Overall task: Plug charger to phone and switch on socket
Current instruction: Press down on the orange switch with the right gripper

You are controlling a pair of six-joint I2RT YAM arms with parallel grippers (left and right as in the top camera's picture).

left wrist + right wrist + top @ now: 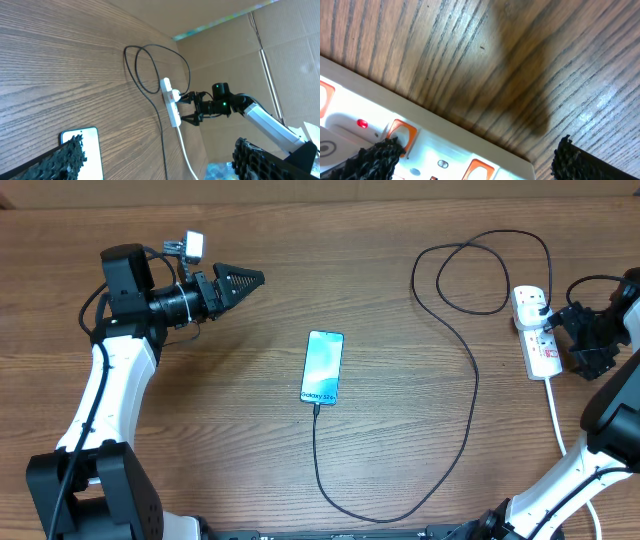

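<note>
The phone (323,367) lies flat mid-table with its screen lit; it also shows in the left wrist view (86,147). The thin black charger cable (470,410) has its tip in the phone's bottom edge, and its white plug (541,306) sits in the white socket strip (537,345). My right gripper (565,340) is open over the strip. In the right wrist view its left finger touches an orange switch (400,132), beside a lit red light (362,123). My left gripper (245,280) is open and empty, above the table left of the phone.
The strip's thick white cord (557,420) runs toward the front right edge. The cable loops (470,275) behind the strip. A cardboard wall (240,45) stands past the table's right side.
</note>
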